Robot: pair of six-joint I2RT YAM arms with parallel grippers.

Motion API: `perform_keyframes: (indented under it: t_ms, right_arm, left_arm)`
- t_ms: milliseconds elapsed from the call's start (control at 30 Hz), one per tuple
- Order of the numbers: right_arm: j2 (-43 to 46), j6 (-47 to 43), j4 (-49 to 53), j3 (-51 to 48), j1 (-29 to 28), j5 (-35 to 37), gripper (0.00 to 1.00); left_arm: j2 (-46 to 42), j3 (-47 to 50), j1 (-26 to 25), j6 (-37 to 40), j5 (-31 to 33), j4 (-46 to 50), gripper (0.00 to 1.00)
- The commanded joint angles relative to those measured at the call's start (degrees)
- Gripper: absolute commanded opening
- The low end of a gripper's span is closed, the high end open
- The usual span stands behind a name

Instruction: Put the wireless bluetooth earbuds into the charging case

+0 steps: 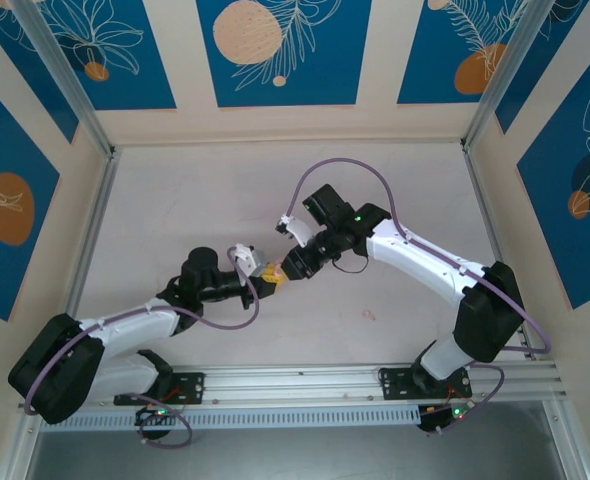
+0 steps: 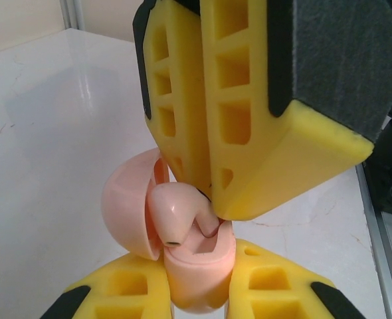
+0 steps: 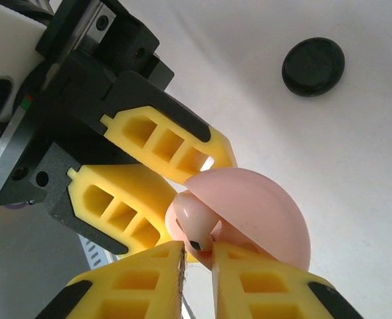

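Mid-table (image 1: pixel 195 200), left gripper (image 1: pixel 266 279) and right gripper (image 3: pixel 197 256) stood tip to tip, both closed on loads. Left clamped the open pink charging case (image 2: pixel 196 282), lid (image 2: pixel 129 212) back; a black round case (image 3: pixel 313 66) lay well apart. Right pinched a pink earbud (image 3: pixel 193 222), resting at the pink case's open mouth.

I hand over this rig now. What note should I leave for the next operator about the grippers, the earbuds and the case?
Left gripper: shut on the open pale pink round charging case.
Right gripper: shut on one pale pink curved earbud, which is at the case's socket and not yet seated.
Black round case: lies on the white table, apart.
Done: the case is open and one pink earbud has reached it.
Left: seat and release this earbud, then insert the others. A small pale item on the table may be one, but it is too small to tell.
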State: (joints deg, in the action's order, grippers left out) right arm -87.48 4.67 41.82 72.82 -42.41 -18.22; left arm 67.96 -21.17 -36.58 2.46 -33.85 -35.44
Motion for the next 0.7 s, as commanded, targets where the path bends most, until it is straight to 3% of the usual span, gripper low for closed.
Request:
perform_keyframes:
  t_ms: [0, 200, 467, 667]
  right_arm:
    - [3.0, -0.7, 2.3, -0.9, 0.0, -1.6, 0.23]
    - [6.4, 2.5, 1.7, -1.1, 0.8, -1.3, 0.28]
    - [4.7, 15.8, 3.3, 2.5, 1.0, 1.7, 0.28]
    - [3.5, 23.4, 0.7, 1.7, 0.6, -0.4, 0.29]
  left_arm:
    - [-0.8, -2.1, -0.7, 2.3, 0.4, -0.5, 0.15]
    - [-0.8, -2.5, -0.7, 4.3, 0.8, 2.1, 0.15]
    - [-2.5, -2.9, -0.8, 9.4, 4.0, 6.8, 0.14]
    - [-2.9, -2.6, -0.8, 10.3, 4.8, 7.2, 0.14]
